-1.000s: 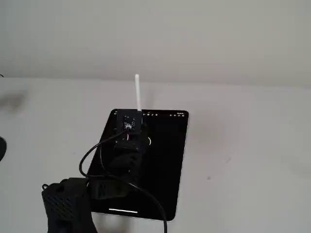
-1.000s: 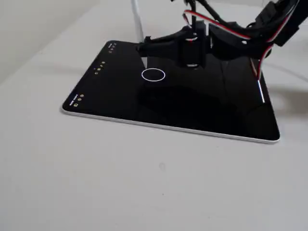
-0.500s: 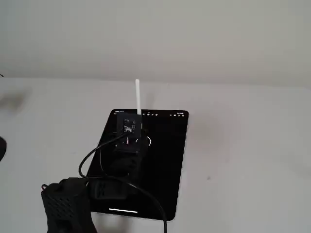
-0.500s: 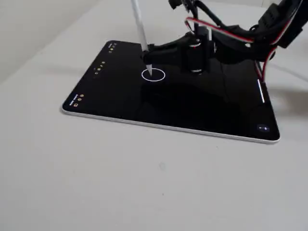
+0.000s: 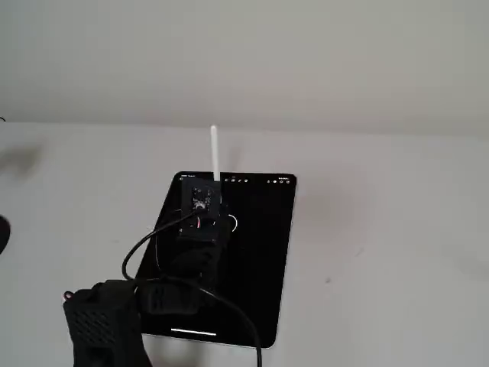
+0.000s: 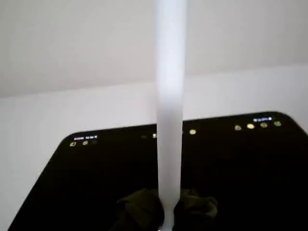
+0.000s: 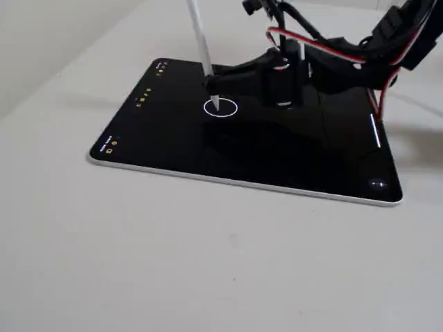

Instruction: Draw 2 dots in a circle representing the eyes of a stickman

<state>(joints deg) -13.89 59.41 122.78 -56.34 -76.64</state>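
A black tablet [image 7: 159, 138] lies flat on the pale table. On its screen is the circle [image 7: 221, 108], a thin white ring; in a fixed view only an arc of the circle [image 5: 232, 223] shows beside the arm. My gripper [image 7: 216, 83] is shut on a white stylus [image 7: 201, 41] that stands nearly upright. The stylus tip sits inside the ring's left part, on or just above the glass. In the wrist view the stylus [image 6: 169, 110] rises from between the dark fingers [image 6: 139, 211]. No dots can be made out.
Small yellow icons [image 6: 250, 126] line the tablet's far edge, and a white bar [image 7: 376, 131] glows near the arm's side. The arm's black base [image 5: 99, 325] and cables [image 7: 325, 45] cover part of the tablet [image 5: 260, 267]. Bare table surrounds it.
Over the last second the gripper moved the stylus down and toward the ring, so its tip now sits inside the circle. A small icon has appeared at the tablet's near right corner.
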